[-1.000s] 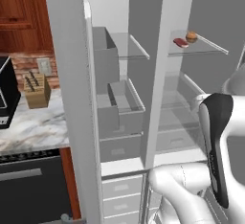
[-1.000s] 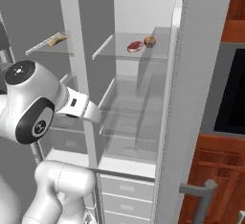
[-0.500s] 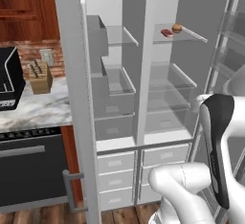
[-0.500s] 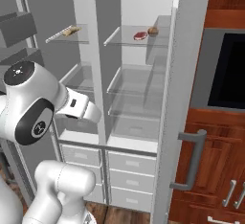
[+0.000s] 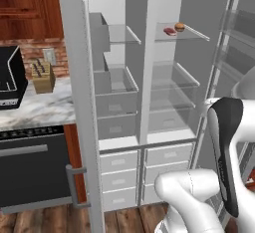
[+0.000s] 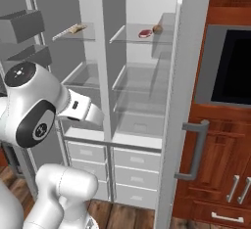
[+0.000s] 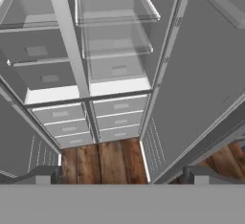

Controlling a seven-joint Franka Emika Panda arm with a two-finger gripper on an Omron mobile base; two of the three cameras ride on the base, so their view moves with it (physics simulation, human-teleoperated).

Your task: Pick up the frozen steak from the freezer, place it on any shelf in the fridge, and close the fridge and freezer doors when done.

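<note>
Retreat stage: frozen steak (image 5: 169, 31) lies on the top glass shelf, upper right. Gripper (image 7: 122, 175), jaws spread and empty, is backing away from it.

The white, dark-jointed Franka arm (image 5: 226, 152) is folded close over its own base. In the left base view a rounded white link lies low across the bottom, and above it a long upright segment with a dark stripe rises to a bulbous pale joint at the top. In the right base view a large white-and-black round joint (image 6: 30, 108) sits to the left, and from it a short white forearm link reaches forward and slightly down. The two-finger end effector (image 7: 122, 175) shows its two small dark fingertips (image 7: 45, 174) standing well apart (jaws spread wide), nothing between them, pointing forward and down.
</note>
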